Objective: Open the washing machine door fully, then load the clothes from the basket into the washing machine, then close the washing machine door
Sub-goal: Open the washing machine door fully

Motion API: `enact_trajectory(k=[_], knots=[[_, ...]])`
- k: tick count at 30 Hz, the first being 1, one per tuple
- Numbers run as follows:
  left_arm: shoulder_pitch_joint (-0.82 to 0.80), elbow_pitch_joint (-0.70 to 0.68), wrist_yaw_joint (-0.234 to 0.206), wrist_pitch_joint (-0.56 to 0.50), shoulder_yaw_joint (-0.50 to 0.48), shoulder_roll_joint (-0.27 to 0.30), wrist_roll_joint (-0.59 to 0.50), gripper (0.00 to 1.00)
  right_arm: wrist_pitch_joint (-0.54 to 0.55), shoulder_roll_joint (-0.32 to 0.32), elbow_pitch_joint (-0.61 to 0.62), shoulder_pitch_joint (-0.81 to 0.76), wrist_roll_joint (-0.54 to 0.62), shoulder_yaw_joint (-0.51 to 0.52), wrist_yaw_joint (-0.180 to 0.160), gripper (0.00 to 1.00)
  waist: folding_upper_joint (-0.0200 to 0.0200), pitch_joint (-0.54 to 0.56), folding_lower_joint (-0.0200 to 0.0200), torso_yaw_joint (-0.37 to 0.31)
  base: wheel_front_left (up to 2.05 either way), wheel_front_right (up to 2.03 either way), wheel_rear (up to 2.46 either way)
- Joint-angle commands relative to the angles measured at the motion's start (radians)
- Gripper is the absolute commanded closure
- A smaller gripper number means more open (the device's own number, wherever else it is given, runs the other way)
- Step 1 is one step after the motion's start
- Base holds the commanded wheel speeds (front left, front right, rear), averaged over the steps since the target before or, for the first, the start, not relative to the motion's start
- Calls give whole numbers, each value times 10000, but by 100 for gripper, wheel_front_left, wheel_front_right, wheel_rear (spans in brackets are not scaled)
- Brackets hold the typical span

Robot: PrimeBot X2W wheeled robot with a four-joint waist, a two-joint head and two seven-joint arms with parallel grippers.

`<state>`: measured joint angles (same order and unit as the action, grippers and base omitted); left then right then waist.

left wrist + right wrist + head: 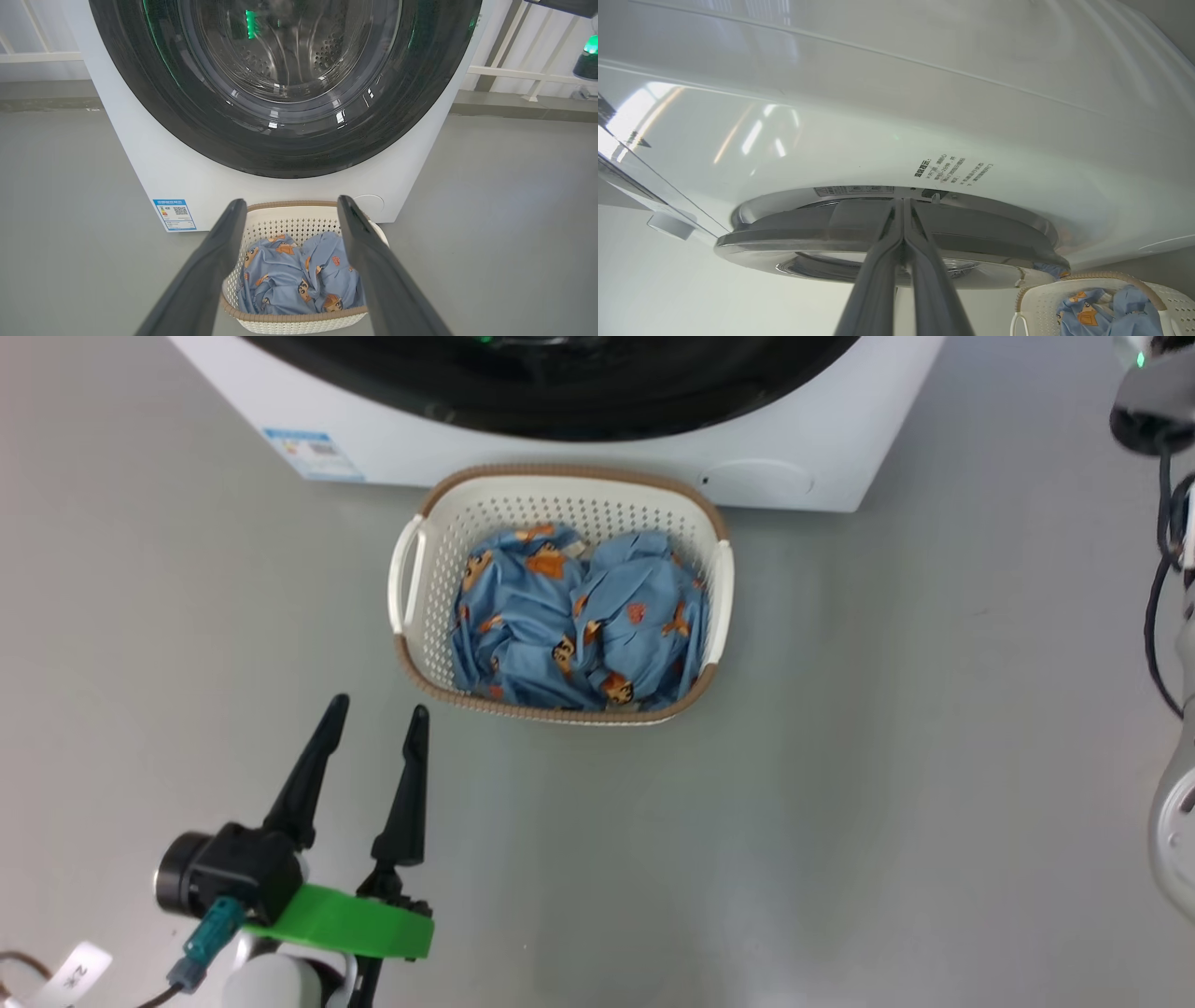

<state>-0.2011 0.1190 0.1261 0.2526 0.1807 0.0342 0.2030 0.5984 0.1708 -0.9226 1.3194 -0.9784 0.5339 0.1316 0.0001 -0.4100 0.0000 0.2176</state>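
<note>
Nearest, the left gripper [378,707]: spread to full width, grips nothing, hovers high over the floor [934,756]. Just ahead of its fingertips and a little to their right: the basket [560,476], long axis lying across the line of the fingers, with the clothes [579,616] heaped inside. Close behind the basket's far rim: the washing machine [794,453], with the washing machine door [560,401] slightly ajar.

Farther off, up at the door's edge, the right gripper [903,201]: fingers pressed together with nothing between them, tips aimed at the gap between door rim and white front. Cannot tell whether touching.

Hinges on that gap, probably: calls for swinging the door outward first, a job for the right arm, already beside the rim.

Left wrist view: gives the door's round face head-on, with basket and clothes framed between the fingers. Right wrist view: gives the rim edge-on, which the head view crops away.
</note>
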Motion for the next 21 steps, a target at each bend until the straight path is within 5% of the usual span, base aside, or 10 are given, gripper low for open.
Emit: enact_trajectory(k=[1,21], knots=[[-293,-289,-120,92,-186,160,118,0,113,-137,75,575,233,-1,-9,100,-1,-403,0,320,0,0,0],[-1034,-534,-306,92,519,160,644,0,-221,-312,-1068,2367,1978,985,-9,100,-1,-1501,0,974,0,0,0]])
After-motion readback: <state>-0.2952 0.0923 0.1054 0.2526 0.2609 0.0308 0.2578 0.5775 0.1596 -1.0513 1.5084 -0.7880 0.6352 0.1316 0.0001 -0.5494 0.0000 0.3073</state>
